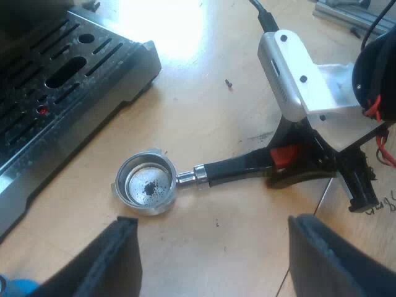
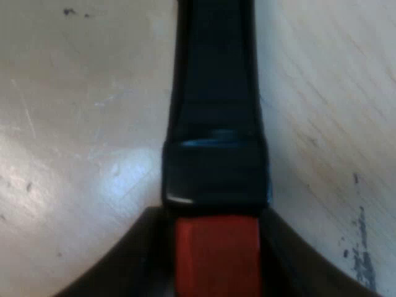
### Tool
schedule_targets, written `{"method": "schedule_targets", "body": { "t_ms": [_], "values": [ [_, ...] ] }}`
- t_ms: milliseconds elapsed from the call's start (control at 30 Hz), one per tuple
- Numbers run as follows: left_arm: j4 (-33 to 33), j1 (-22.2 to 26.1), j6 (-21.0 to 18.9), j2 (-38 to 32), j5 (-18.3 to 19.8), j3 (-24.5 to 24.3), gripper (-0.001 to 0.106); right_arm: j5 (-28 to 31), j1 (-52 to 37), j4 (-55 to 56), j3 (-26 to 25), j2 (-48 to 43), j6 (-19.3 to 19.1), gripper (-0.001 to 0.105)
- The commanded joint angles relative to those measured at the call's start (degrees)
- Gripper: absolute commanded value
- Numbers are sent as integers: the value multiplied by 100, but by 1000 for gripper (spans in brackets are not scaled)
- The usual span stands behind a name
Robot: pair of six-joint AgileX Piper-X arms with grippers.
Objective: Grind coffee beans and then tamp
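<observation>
The metal holder [image 1: 144, 184] lies flat on the wooden table beside the espresso machine's drip tray [image 1: 68, 80]. Its basket holds only a few dark coffee crumbs. The dark handle [image 1: 238, 168] ends in red [image 1: 284, 154], and my right gripper [image 1: 291, 162] sits at that end. In the right wrist view the handle [image 2: 215, 93] runs straight away from the camera, and my right gripper [image 2: 216, 260] is shut on its red end [image 2: 216, 244], a finger pressed to each side. My left gripper [image 1: 213, 260] hovers above the table near the holder, open, with nothing between its fingers [image 1: 114, 260].
The drip tray's slotted grille [image 1: 37, 105] lies close to the basket. A small dark screw [image 1: 229, 82] rests on the wood beyond the holder. A bit of something blue [image 1: 15, 288] peeks out beside one left finger.
</observation>
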Motion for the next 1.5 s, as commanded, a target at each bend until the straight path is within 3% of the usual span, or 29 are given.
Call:
{"method": "schedule_targets", "body": {
  "t_ms": [33,333,633,833,1067,1200,1333,1500],
  "values": [
    [-14,-20,-5,1,36,-8,56,-116,4,381,11,10,-25,58],
    [-14,-20,-5,1,36,-8,56,-211,4,1580,-302,-398,-40,57],
    [-14,-20,-5,1,25,-8,56,18,4,2028,-709,-1673,-88,57],
    [-14,-20,-126,1,-153,-8,56,147,4,1065,-751,-2345,-511,57],
    [-24,-20,-800,1,-599,-8,56,-64,4,-879,-569,-2305,-1806,61],
    [-119,-20,-1010,1,-883,-8,56,-167,4,-1568,-391,-2070,-1860,71],
    [-222,-20,-1313,79,-1308,-8,56,-152,4,-1853,-349,-1802,-1836,71],
    [-221,-20,-1393,916,-1747,-8,56,-152,4,-2241,-349,-1523,-1836,71]
  ]
}}
